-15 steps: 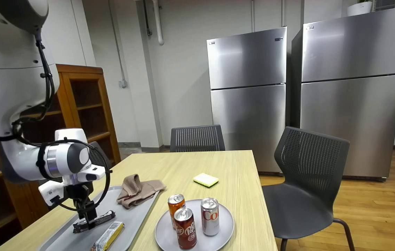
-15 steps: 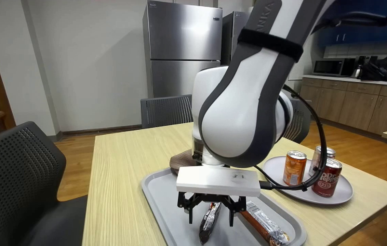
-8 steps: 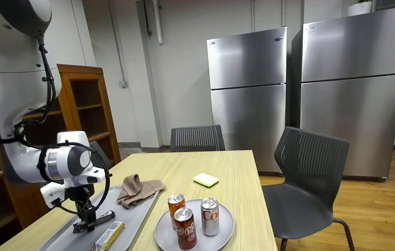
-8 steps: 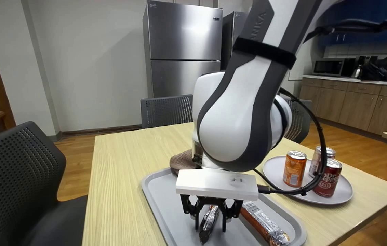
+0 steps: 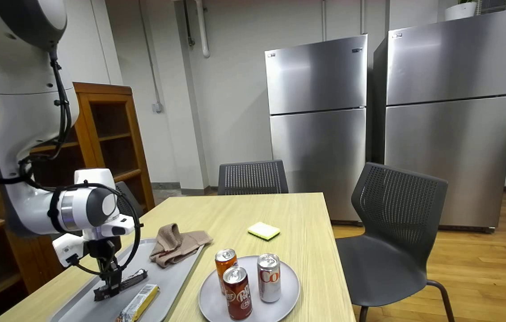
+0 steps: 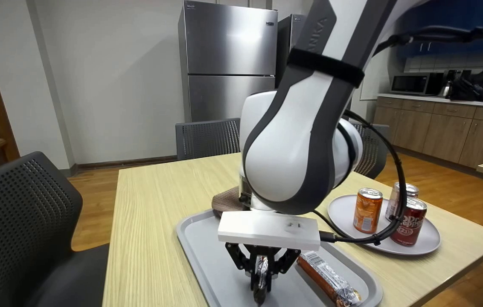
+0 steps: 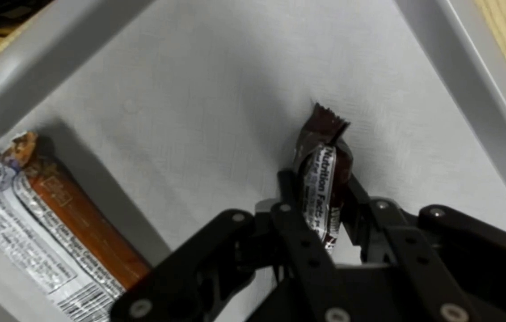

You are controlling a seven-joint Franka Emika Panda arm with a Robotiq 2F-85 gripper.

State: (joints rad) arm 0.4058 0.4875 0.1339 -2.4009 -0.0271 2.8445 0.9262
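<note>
A black gripper pinches a dark-wrapped snack bar low in a gray tray, its jaws pressed to opposite sides of the wrapper. A second earlier those jaws stood wide apart around the bar; they have since drawn together on it, and the bar has turned slightly to sit in line between them. The change appears to make a hold out of a reach, though the bar seems not to have left the tray's floor. Elsewhere in the tray, apart from the jaws, a second bar, orange-brown and silver in the wrist view, lies untouched. A brown cloth is bunched at the tray's far end, partly over its rim. Beside the tray, on a pale wooden table, a round plate carries an orange can, a dark red can and a silver can, all upright. Farther from the tray lies a yellow sponge. Well beyond the tray stand dark chairs and two steel refrigerators.
</note>
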